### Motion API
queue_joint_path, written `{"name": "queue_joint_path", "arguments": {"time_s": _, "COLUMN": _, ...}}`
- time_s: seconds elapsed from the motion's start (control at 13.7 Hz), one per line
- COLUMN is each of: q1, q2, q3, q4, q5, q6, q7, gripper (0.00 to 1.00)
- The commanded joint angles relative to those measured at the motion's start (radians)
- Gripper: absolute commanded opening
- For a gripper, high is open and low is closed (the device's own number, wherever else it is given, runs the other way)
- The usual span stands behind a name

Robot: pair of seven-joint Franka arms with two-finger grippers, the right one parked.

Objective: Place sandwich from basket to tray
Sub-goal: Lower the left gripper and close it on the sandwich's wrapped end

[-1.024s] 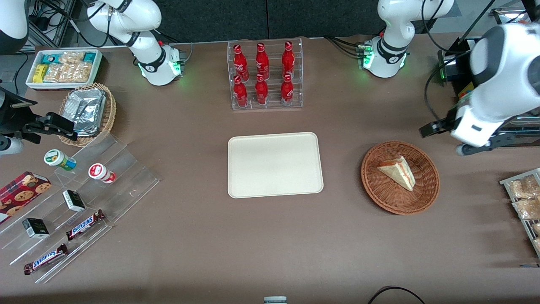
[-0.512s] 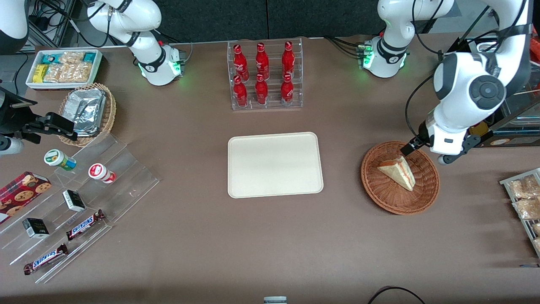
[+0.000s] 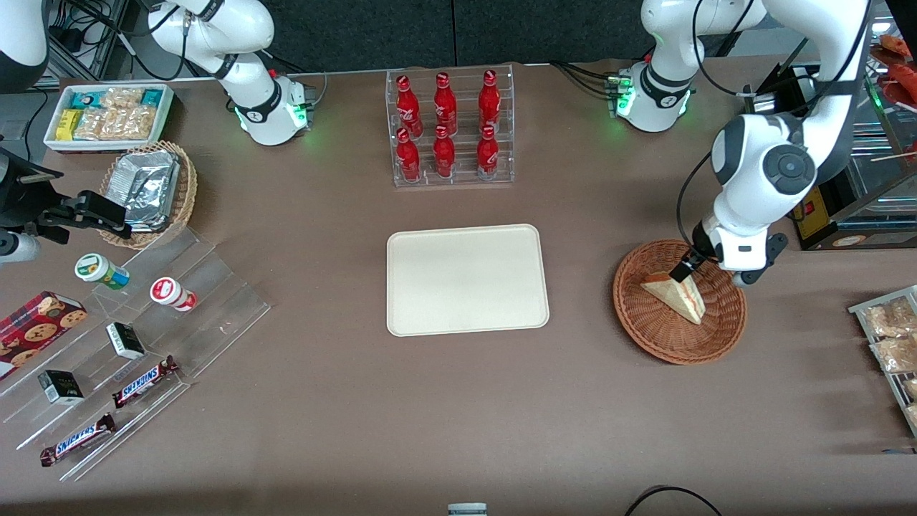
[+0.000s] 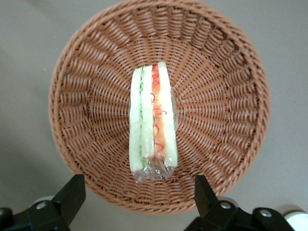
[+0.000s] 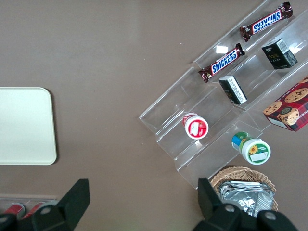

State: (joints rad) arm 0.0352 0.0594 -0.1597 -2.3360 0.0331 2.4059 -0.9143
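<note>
The sandwich is a wrapped white-bread wedge with red-orange and green filling, lying in the middle of the round reddish-brown wicker basket. My left gripper hovers open over the part of the basket farther from the front camera, well above the sandwich, not touching it. In the left wrist view the sandwich lies on its edge in the basket, and the gripper has its two dark fingers spread wide over the basket's rim. The cream tray lies bare beside the basket, toward the parked arm's end; it also shows in the right wrist view.
A clear rack of red bottles stands farther from the front camera than the tray. A rack of snack packets sits at the working arm's end. A clear stepped shelf with snacks and a tan foil-packet basket sit toward the parked arm's end.
My left arm has swung in from the working arm's end of the table and come down over the basket. Its open gripper now hangs well above the sandwich.
</note>
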Motion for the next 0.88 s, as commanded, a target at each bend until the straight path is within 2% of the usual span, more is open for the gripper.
{"name": "queue_joint_path", "arguments": {"time_s": 0.0, "q1": -0.005, "q2": 0.029, "q3": 0.002, "q4": -0.017, "q5": 0.021, "q6": 0.048, "q7": -0.026, "gripper": 1.0}}
{"name": "queue_joint_path", "arguments": {"time_s": 0.66, "q1": 0.008, "q2": 0.126, "q3": 0.009, "q4": -0.022, "q5": 0.028, "q6": 0.146, "q7": -0.026, "gripper": 1.0}}
{"name": "queue_joint_path", "arguments": {"time_s": 0.73, "q1": 0.006, "q2": 0.138, "q3": 0.009, "q4": -0.019, "q5": 0.028, "q6": 0.159, "q7": -0.026, "gripper": 0.99}}
{"name": "queue_joint_path", "arguments": {"time_s": 0.8, "q1": 0.006, "q2": 0.146, "q3": 0.009, "q4": -0.017, "q5": 0.027, "q6": 0.174, "q7": -0.029, "gripper": 0.94}}
